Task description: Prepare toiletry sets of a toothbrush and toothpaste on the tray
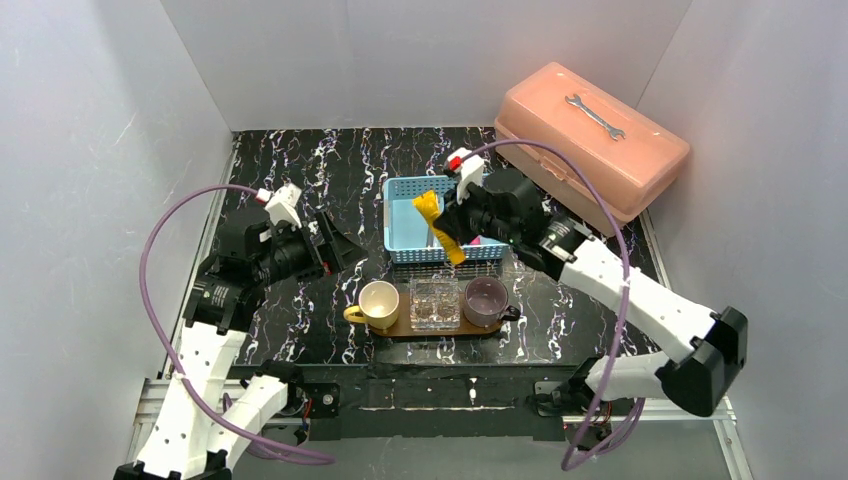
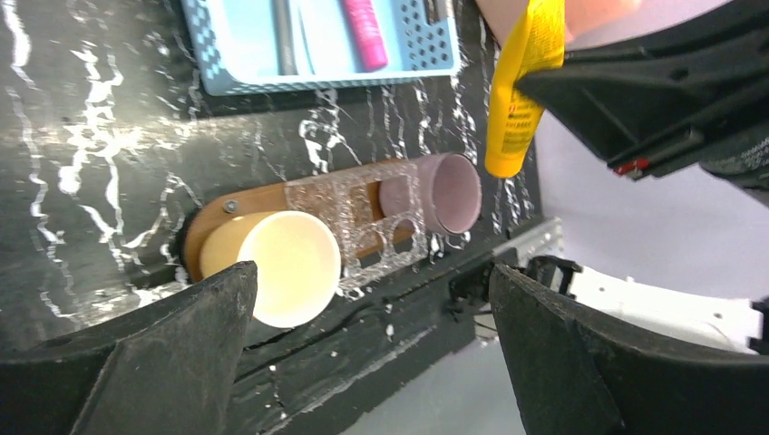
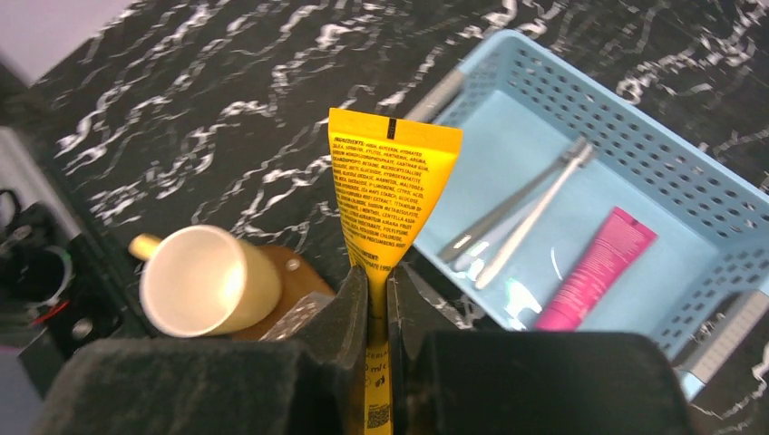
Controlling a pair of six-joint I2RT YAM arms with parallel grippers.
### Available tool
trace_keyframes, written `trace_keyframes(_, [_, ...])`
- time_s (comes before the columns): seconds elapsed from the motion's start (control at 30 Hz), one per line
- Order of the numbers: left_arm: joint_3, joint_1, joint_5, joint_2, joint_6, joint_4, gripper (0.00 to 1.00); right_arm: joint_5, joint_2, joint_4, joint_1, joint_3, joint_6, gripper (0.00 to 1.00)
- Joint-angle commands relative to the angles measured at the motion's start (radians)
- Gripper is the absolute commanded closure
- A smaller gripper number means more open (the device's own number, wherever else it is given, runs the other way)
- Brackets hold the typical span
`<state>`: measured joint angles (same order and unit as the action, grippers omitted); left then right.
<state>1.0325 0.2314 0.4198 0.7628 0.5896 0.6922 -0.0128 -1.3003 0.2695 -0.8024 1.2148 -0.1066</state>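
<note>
My right gripper (image 3: 370, 290) is shut on the yellow-orange toothpaste (image 3: 385, 199), which hangs in the air over the near rim of the blue basket (image 1: 400, 215). The magenta-pink toothpaste (image 3: 594, 267) and thin grey toothbrushes (image 3: 521, 213) lie flat inside that basket. In front of it lies the brown wooden tray (image 1: 400, 327), carrying a yellow cup (image 1: 379, 303), a clear square container (image 1: 435, 302) and a purple cup (image 1: 485, 300). My left gripper (image 1: 335, 245) hovers wide open to the left of the basket, with nothing between its fingers (image 2: 163, 362).
A salmon-pink plastic toolbox (image 1: 590, 140) with a wrench (image 1: 595, 115) on its lid stands at the back right. White walls close in the black marbled table on three sides. The arms' metal rail (image 1: 470, 395) runs along the near edge.
</note>
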Motion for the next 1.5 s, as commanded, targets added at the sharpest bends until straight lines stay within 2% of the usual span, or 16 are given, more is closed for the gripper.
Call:
trace_keyframes(0.0, [0.036,-0.004,0.186,0.024,0.045,-0.036,0.01,-0.039,0.111,-0.092,-0.063,-0.046,0.022,0.99])
trace_keyframes(0.2, [0.006,-0.005,0.342,0.003,0.08,-0.1,0.01,-0.013,0.196,-0.219,-0.166,-0.134,-0.117,0.99])
trace_keyframes(0.6, [-0.103,-0.004,0.481,-0.104,0.113,-0.216,0.01,0.267,0.242,-0.554,-0.404,-0.244,-0.373,0.99])
trace_keyframes(0.87, [-0.189,-0.004,0.565,-0.169,0.189,-0.357,0.01,0.342,0.215,-0.775,-0.464,-0.292,-0.496,0.99])
trace_keyframes(1.17, [-0.221,-0.004,0.621,-0.208,0.254,-0.473,0.11,0.382,0.136,-0.936,-0.503,-0.289,-0.566,0.99])
trace_keyframes(1.47, [-0.242,-0.004,0.665,-0.241,0.315,-0.563,0.29,0.4,0.081,-1.052,-0.515,-0.289,-0.606,0.99])
